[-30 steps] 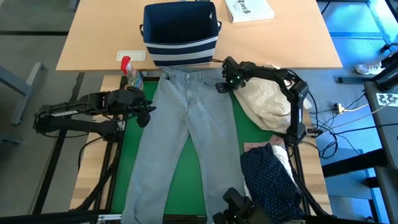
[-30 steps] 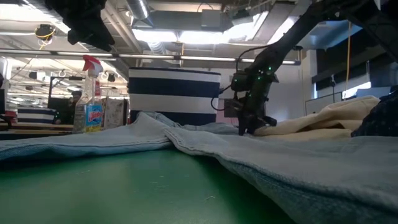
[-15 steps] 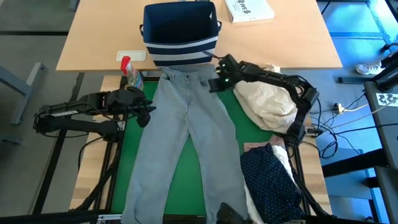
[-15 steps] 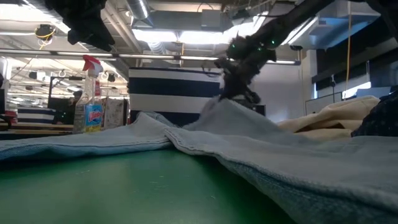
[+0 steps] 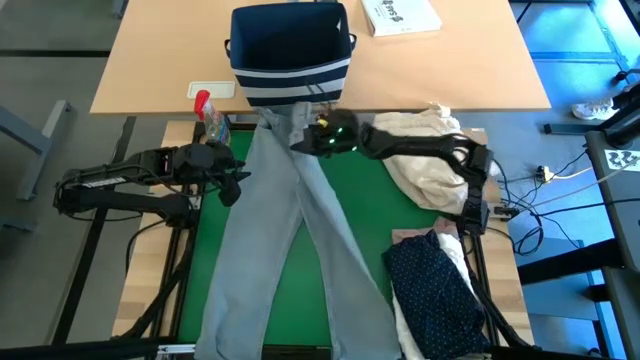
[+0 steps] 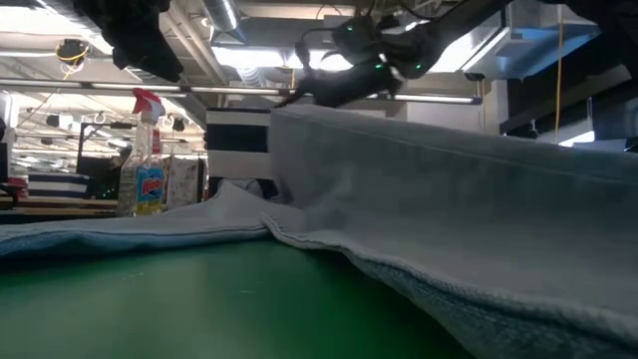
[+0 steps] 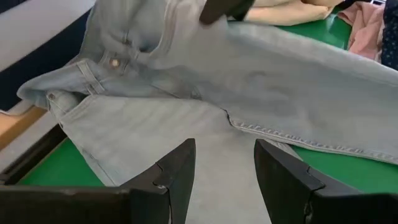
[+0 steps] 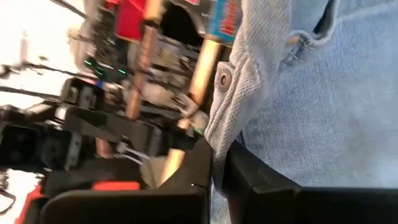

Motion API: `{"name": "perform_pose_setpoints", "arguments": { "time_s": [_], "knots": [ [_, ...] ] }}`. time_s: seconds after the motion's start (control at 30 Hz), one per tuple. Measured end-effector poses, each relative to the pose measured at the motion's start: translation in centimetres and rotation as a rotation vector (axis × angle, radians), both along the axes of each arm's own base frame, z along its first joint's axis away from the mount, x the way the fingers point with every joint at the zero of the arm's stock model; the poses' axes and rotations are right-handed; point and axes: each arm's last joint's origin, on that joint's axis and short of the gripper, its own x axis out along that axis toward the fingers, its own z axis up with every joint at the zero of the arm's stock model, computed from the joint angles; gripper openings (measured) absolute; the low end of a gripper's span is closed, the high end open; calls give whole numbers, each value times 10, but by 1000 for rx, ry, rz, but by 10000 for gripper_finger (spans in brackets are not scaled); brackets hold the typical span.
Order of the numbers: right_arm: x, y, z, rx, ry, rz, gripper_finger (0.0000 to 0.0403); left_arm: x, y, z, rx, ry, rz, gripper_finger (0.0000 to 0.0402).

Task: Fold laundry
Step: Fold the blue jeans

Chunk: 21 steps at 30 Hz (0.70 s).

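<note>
Light grey jeans (image 5: 290, 230) lie on the green mat, waist toward the far edge and legs toward the near edge. My right gripper (image 5: 318, 138) is shut on the waist's right side and holds it raised over the middle of the jeans; it shows high up in the low view (image 6: 339, 85). My left gripper (image 7: 224, 168) stands open above the jeans' left hip (image 5: 235, 185) and touches nothing. A navy white-dotted shirt (image 5: 435, 290) and a pale pink top (image 5: 412, 237) lie piled at the near right. My right gripper pinches the jeans' waistband edge (image 8: 217, 134) between its two fingers, just below a metal stud (image 8: 222, 79). The fingers come from the table's right, slanting slightly down. That side of the waist (image 6: 399, 150) is lifted clear and drapes from the fingers; the left hip and legs stay on the mat.
A navy bin with white stripes (image 5: 290, 50) stands just beyond the waist. A spray bottle (image 5: 208, 115) is at the mat's far left corner. A cream cloth bundle (image 5: 430, 160) lies right of the jeans. A book (image 5: 400, 15) lies on the wooden table behind.
My right gripper has risen from the waist's right end and swung toward the table's left, tipping from pointing down to nearly level. The waist's right side has come up with it and folds over toward the left hip, while the left side and leg ends stay put.
</note>
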Motion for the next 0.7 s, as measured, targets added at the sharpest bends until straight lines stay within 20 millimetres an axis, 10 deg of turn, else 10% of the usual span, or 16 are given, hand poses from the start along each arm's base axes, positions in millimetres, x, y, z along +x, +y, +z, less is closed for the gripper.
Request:
{"name": "perform_pose_setpoints", "arguments": {
  "time_s": [0.43, 0.7],
  "knots": [
    [106, 28, -37, -28, -178, -163, 31, 1, 0, 0, 54, 30, -67, 158],
    [130, 26, -58, -62, -168, -210, 106, 0, -1, 0, 58, 43, -76, 158]
  ]
}}
